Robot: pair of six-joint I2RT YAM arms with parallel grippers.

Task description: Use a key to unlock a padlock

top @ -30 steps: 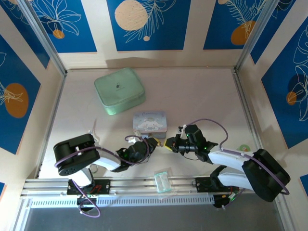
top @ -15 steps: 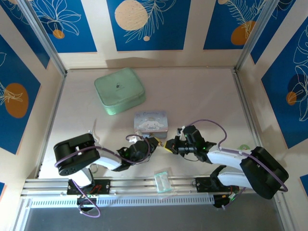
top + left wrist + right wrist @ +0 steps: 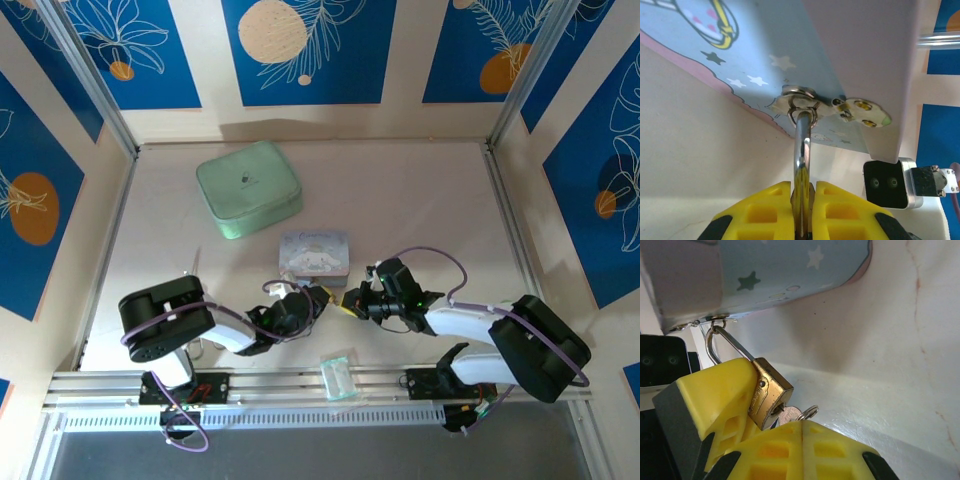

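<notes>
Both claws clenched: left claw [image 3: 802, 194] pinches the padlock [image 3: 769, 392], right claw [image 3: 802, 429] nips the key [image 3: 789, 415] by its head; I judge both tiny, stiff and slippery.

- At 11 o'clock on the pale table [image 3: 420, 190]: a mint-green zip case [image 3: 248, 187], lying flat, close to the light blue box.
- Near dead centre, a touch toward 6: the light blue cartoon box [image 3: 313, 252].
- Stretched in low from 8 o'clock: the left gripper [image 3: 321, 296], yellow tips right at the box's 6 o'clock edge.
- Reaching across from 4 o'clock: the right gripper [image 3: 351, 300], nose to nose with the left one.
- Between those tips, a tiny brass speck: the padlock [image 3: 336, 298], too small to read further.
- Down at 6 o'clock on the rail [image 3: 260, 383]: a clear plastic bag [image 3: 338, 377].
- Purple cables [image 3: 440, 255] looped over both arms.
</notes>
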